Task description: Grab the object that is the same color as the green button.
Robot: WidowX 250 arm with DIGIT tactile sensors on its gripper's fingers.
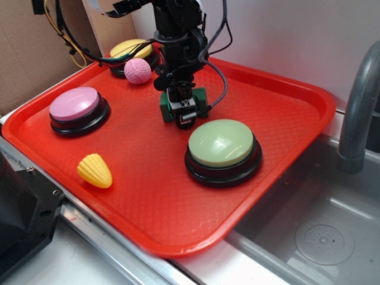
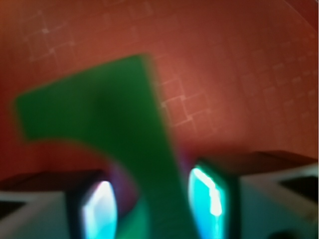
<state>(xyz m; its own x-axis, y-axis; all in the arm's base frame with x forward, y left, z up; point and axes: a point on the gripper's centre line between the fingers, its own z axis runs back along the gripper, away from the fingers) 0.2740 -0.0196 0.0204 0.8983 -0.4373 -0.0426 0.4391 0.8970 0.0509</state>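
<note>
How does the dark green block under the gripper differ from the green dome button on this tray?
The green block is dark green; the green button is pale green. The block is small and angular with an arch cutout, while the button is a large round dome on a black base. The gripper straddles the block; the button sits free. Both are green and on the red tray.

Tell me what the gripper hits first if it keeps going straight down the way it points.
The gripper points down at the small dark green arch-cut block, which already sits between its fingers. Straight on, it would probably meet that block first, then the red plastic tray beneath; exact depth is unclear.
</note>
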